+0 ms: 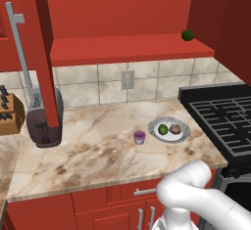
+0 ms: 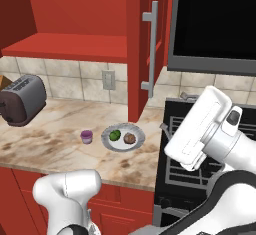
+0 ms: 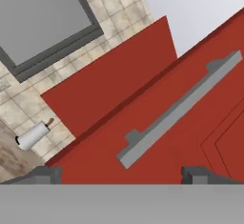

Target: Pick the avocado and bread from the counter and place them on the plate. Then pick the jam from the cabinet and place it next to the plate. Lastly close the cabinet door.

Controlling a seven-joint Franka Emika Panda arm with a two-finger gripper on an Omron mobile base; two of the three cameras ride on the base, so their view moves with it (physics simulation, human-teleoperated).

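The plate (image 1: 169, 129) rests on the counter (image 1: 98, 146) and contains the avocado (image 1: 163, 129) on the left and the bread (image 1: 175, 128) on the right. The jam (image 1: 139, 136) stands just left of the plate. The cabinet (image 1: 127, 48) is open; a dark green ball (image 1: 187, 35) sits on its shelf. The fingers (image 3: 121, 173) are spread, holding nothing, facing the door handle (image 3: 178, 108). No legible writing.

A rendered home kitchen: beige marble-look counter (image 1: 98, 150) w/ brown veining over red lower cabinet fronts (image 1: 73, 209), beige tiled backsplash (image 1: 83, 84) behind it. Red upper wall cabinet (image 1: 127, 48) w/ long silver bar handles hangs above the counter; black gas stove (image 1: 223, 119) sits just right of the counter. A dark toaster (image 1: 44, 119) stands at the counter's left end.
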